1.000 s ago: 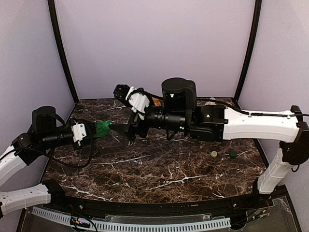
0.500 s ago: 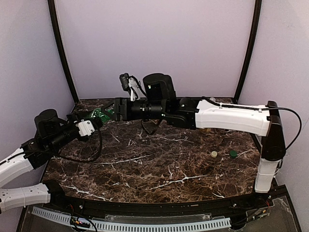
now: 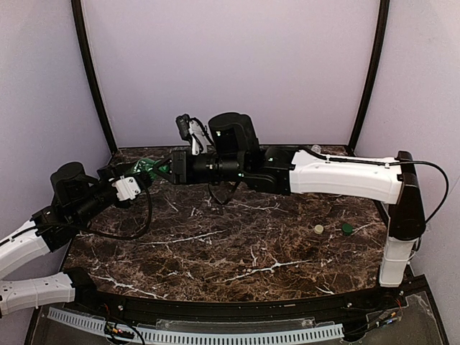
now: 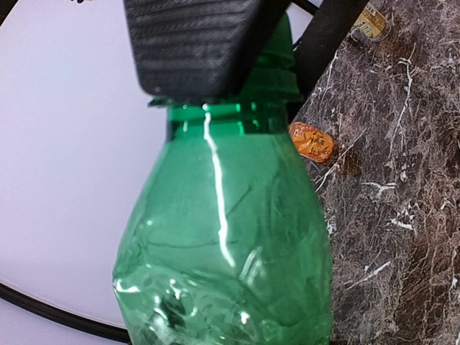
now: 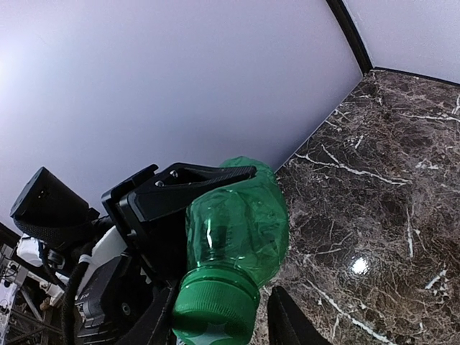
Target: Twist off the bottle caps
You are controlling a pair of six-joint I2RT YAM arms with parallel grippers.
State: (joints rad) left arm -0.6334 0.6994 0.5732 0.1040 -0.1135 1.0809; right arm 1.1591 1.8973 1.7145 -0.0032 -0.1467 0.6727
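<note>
The green bottle [image 3: 149, 168] hangs in the air over the table's back left corner. My left gripper [image 3: 141, 173] is shut on its crumpled body, and one black finger [image 5: 194, 185] shows across the top of the body. The bottle's green cap [image 5: 215, 307] points at my right gripper [image 5: 219, 323], whose jaws stand part open around the cap. One ribbed pad [image 4: 194, 43] covers the cap in the left wrist view. A squat orange bottle [image 4: 311, 141] lies on the marble behind. Another small labelled bottle [image 4: 371, 21] lies further back.
Two loose caps, a pale yellow one [image 3: 318, 229] and a green one [image 3: 347, 228], lie on the marble table [image 3: 237, 244] at the right. The right arm [image 3: 338, 176] stretches across the back of the table. Lilac walls [image 3: 230, 65] close in the back and sides.
The left arm lifted the green bottle toward the back left. The right arm swung left after it, and its wide jaws closed in on the cap.
</note>
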